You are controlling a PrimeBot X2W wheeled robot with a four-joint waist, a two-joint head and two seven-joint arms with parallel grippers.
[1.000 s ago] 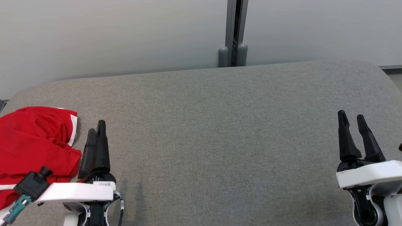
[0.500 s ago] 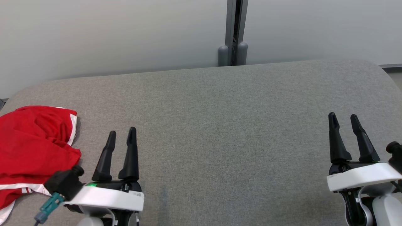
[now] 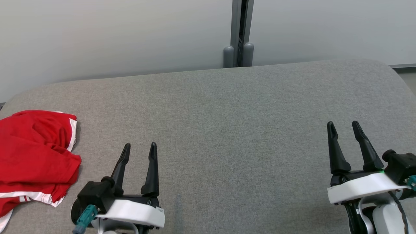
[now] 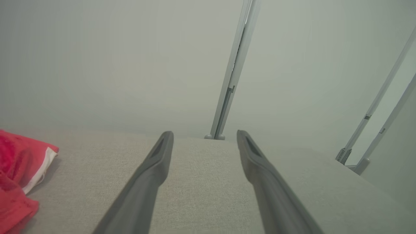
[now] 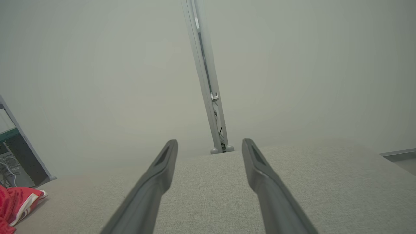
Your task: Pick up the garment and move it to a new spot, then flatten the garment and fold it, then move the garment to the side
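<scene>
Grey padded surface [image 3: 227,107] | red garment [image 3: 32,152] lies bunched at its far-left edge, nothing touching it | my left gripper [image 3: 139,148] has drawn away rightward, jaws apart, empty | right gripper [image 3: 344,125] likewise spread, well apart | I judge the move to the side done.

Table: the table [image 3: 227,123] spreads out before me, and its far edge meets the wall.
Garment: the garment [image 3: 32,152] lies on the table at my far left, by the left edge.
Left gripper: my left gripper [image 3: 140,145] is over the near part of the table, to the right of the garment and apart from it, with its fingers pointing toward the wall.
Right gripper: my right gripper [image 3: 343,123] is over the near right part, well apart from the left one.
Wall: the wall [image 3: 113,32] stands behind the table.
Post: the post [image 3: 239,29] stands upright in the wall behind the far edge, ahead between my two grippers.
</scene>
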